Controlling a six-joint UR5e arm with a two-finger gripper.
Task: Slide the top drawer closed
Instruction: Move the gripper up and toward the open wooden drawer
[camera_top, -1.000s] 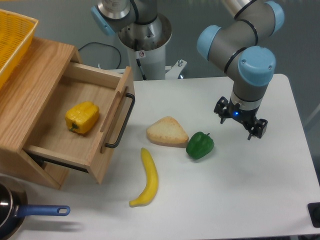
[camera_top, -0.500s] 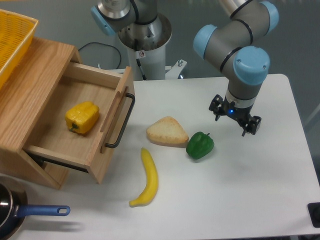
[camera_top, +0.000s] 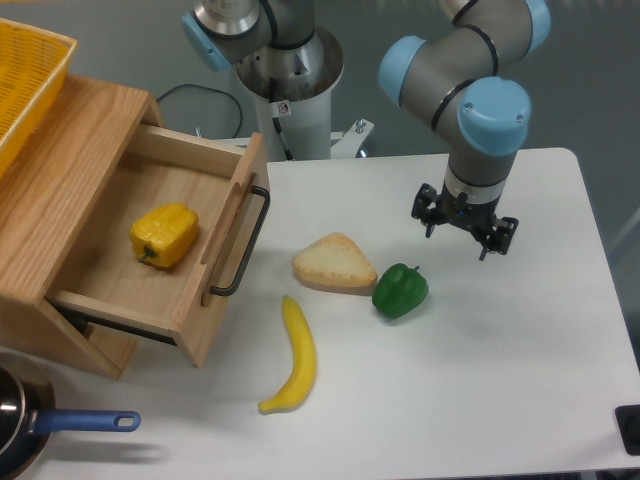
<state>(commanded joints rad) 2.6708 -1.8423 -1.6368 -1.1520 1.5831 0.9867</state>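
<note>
While the wide, shallow oak top drawer (camera_top: 150, 240) sits pulled well out w/ a yellow bell pepper (camera_top: 164, 235) inside, the black two-finger gripper (camera_top: 464, 228) has drifted slightly left vs. a second ago, hanging above the white table (camera_top: 520, 380) near the green bell pepper (camera_top: 400, 290). Fingers spread, holding nothing. Prob. approach phase; black bar handle (camera_top: 243, 243) untouched, drawer unmoved.

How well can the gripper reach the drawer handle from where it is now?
Probably yes. The gripper hangs open and empty above the table, right of the handle. The bread, green pepper and banana lie low between them, so it could pass over them or behind the bread.
</note>
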